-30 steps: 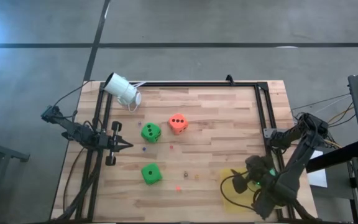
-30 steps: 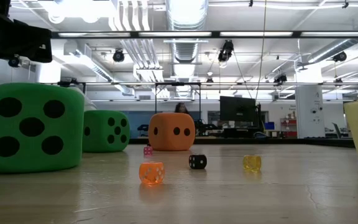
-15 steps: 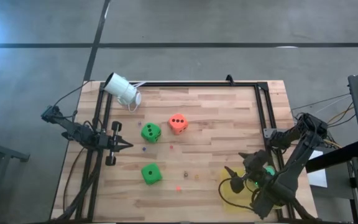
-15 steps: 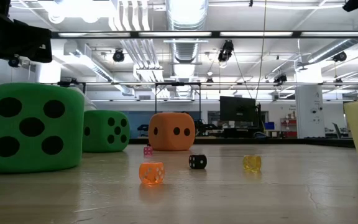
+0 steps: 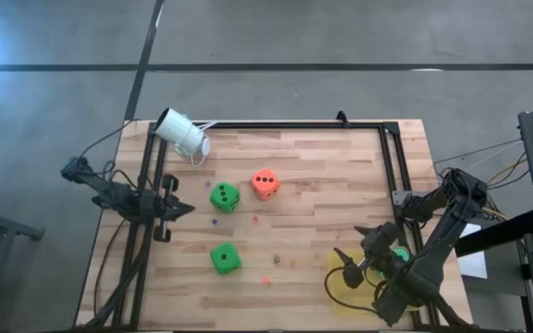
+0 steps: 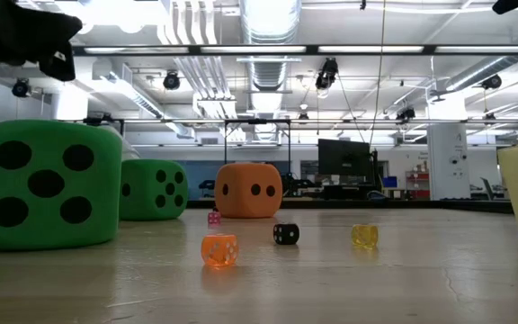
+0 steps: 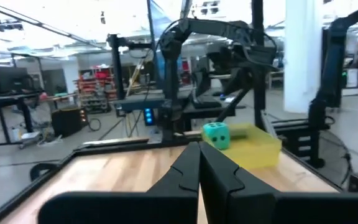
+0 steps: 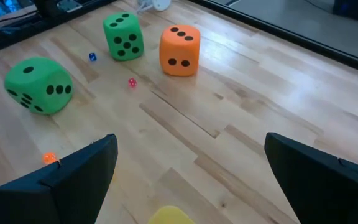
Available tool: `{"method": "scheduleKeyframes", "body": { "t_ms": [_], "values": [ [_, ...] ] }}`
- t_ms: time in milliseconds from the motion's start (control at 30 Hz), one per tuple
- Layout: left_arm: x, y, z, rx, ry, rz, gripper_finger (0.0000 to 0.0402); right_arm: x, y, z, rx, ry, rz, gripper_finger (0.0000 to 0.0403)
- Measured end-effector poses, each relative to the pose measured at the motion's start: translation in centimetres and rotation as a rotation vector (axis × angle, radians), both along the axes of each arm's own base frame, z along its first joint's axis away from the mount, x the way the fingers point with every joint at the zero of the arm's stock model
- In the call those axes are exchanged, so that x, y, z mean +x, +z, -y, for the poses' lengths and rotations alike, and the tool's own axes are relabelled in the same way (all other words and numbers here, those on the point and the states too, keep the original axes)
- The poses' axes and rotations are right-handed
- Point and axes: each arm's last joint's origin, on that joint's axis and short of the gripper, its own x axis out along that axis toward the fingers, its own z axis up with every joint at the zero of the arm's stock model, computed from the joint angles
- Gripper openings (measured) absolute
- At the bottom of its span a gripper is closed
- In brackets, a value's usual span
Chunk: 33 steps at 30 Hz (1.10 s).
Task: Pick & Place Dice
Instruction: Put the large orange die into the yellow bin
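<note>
Right gripper (image 5: 352,263) is spread wide above the yellow tray (image 5: 340,289) at the tabletop's right front corner, where the teal die (image 7: 215,135) sits. Left gripper (image 5: 181,209), pressed shut, rises at the left edge. Green dice (image 5: 225,258) (image 5: 224,196) and orange die (image 5: 265,184) lie mid-table; they are judged light and squashy, best pinched across opposite faces.

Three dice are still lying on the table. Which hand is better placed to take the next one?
Probably the left hand: it is nearer to both green dice. The left hand is closed at the table's left edge.
</note>
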Motion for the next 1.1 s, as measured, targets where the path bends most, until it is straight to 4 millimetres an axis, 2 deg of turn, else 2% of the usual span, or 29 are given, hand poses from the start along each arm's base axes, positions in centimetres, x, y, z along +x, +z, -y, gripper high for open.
{"method": "scheduleKeyframes", "body": {
  "t_ms": [167, 300, 500, 633, 767, 933, 1100],
  "values": [
    [0.3, 2.1, 0.0, -0.005, 0.05, -0.018, 0.0006, 0.0, 0.0, 0.0, 0.0, 0.0, 0.0, 0.04],
    [1.4, 3.8, 0.5, 0.014, 0.122, -0.105, 0.0006, 0.0, 0.0, 0.0, 0.0, 0.0, 0.0, 0.04],
    [4.6, 6.5, 1.8, -0.02, 0.316, -0.282, 0.0006, 0.0, 0.0, 0.0, 0.0, 0.0, -0.001, 0.04],
    [6.9, 8.4, 2.9, 0.008, 0.383, -0.424, 0.0006, 0.0, 0.0, 0.0, 0.0, 0.0, -0.001, 0.04],
    [9.2, 9.2, 3.1, 0.003, 0.484, -0.611, 0.0006, 0.0, 0.0, 0.0, 0.0, 0.0, -0.001, 0.04],
    [12.0, 8.8, 1.5, -0.066, 0.552, -0.854, 0.0006, 0.0, 0.0, 0.0, 0.001, 0.0, -0.001, 0.04],
    [14.9, 7.4, -1.8, -0.167, 0.552, -1.012, 0.0006, 0.0, 0.0, 0.0, 0.001, 0.0, -0.001, 0.04]
  ]
}}
